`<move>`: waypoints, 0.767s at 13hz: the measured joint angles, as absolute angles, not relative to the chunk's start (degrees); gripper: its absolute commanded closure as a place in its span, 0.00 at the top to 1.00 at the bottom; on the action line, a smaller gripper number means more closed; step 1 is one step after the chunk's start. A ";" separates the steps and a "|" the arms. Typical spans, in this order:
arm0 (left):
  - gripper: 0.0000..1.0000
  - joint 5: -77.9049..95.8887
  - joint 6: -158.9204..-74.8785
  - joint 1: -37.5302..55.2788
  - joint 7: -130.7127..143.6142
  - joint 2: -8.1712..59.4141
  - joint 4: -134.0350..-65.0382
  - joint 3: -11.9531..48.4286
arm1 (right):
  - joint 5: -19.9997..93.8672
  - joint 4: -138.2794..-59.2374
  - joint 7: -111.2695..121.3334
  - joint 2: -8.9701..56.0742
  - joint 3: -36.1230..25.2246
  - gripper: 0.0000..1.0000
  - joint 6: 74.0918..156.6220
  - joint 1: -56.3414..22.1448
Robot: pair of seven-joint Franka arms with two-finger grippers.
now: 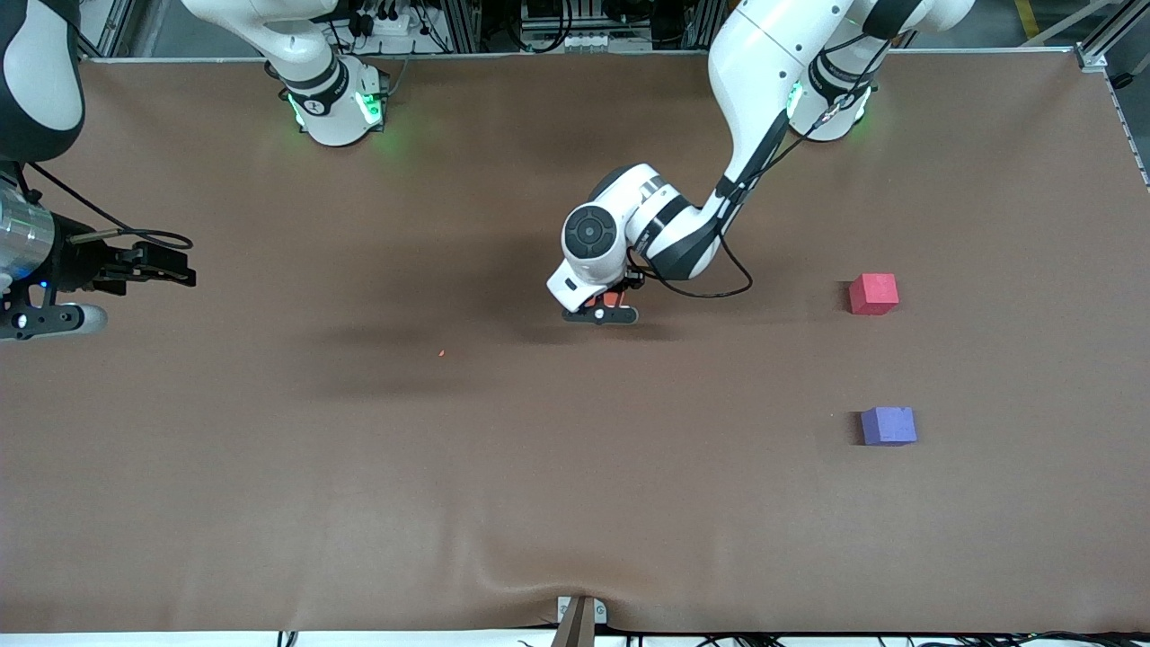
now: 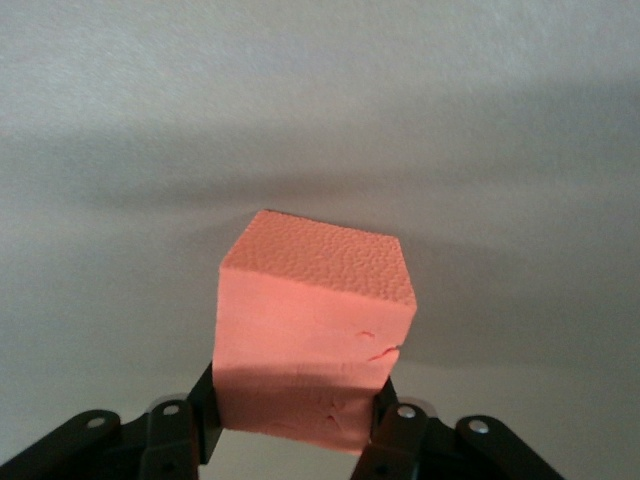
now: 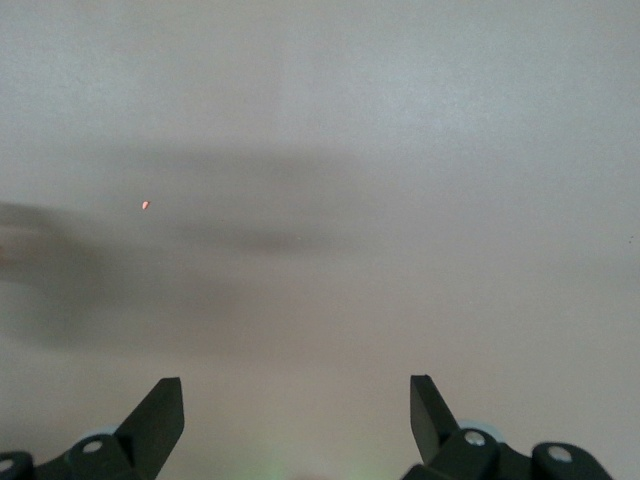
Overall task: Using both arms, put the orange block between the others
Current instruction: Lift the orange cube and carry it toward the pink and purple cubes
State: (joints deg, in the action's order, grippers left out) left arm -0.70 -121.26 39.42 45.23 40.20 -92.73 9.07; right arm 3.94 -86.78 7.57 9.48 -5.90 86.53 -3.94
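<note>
Front view
Left arm: it came from its base at the top of the table and reached down to the middle of the brown table [image 1: 359, 467].
Left gripper [image 1: 611, 304]: it sat low at the middle of the table, its fingers pinching the orange block [image 1: 613, 298], of which only a sliver showed under the wrist.
Red cube [image 1: 873, 294]: it lay toward the left arm's end of the table, well apart from the gripper.
Purple cube [image 1: 889, 425]: it lay nearer to the front camera than the red cube, with a bare gap of table between the two.
Right gripper [image 1: 184, 272]: it hung over the right arm's end of the table, the arm waiting there.
Orange speck [image 1: 441, 353]: a tiny crumb lay on the table between the two grippers.

Left wrist view
Orange block [image 2: 312, 335]: it filled the middle of the view, its pitted top face tilted slightly.
Fingers [image 2: 205, 415]: the two black fingers pressed against the block's opposite sides low down; the block was pinched between them.

Right wrist view
Right gripper [image 3: 297, 415]: its fingers [image 3: 160, 415] stood spread wide, with only bare table between them.
Orange speck [image 3: 146, 205]: the same small crumb showed on the table ahead of the gripper.
</note>
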 measured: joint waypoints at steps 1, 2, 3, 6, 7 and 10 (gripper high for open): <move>0.00 -0.70 -121.35 38.92 46.18 40.06 -92.37 8.74 | 3.94 -86.78 7.58 9.48 -5.90 1.00 86.53 -3.94; 0.00 -0.70 -121.35 38.07 46.88 39.68 -91.98 8.53 | 3.94 -86.78 7.59 9.48 -5.90 1.00 86.53 -3.99; 0.00 -0.70 -121.35 36.92 47.92 38.95 -91.68 8.44 | 3.94 -86.78 7.61 9.48 -5.90 1.00 86.53 -4.08; 0.00 -0.70 -121.33 33.02 49.72 35.61 -91.40 8.31 | 3.94 -86.78 7.62 9.47 -5.89 1.00 86.55 -4.30; 0.00 -0.70 -121.31 31.49 49.79 34.44 -91.38 8.25 | 3.94 -86.78 7.62 9.47 -5.89 1.00 86.55 -4.32; 0.00 -0.71 -121.00 25.73 49.81 31.79 -91.41 8.01 | 3.94 -86.78 7.62 9.48 -5.93 1.00 86.57 -4.32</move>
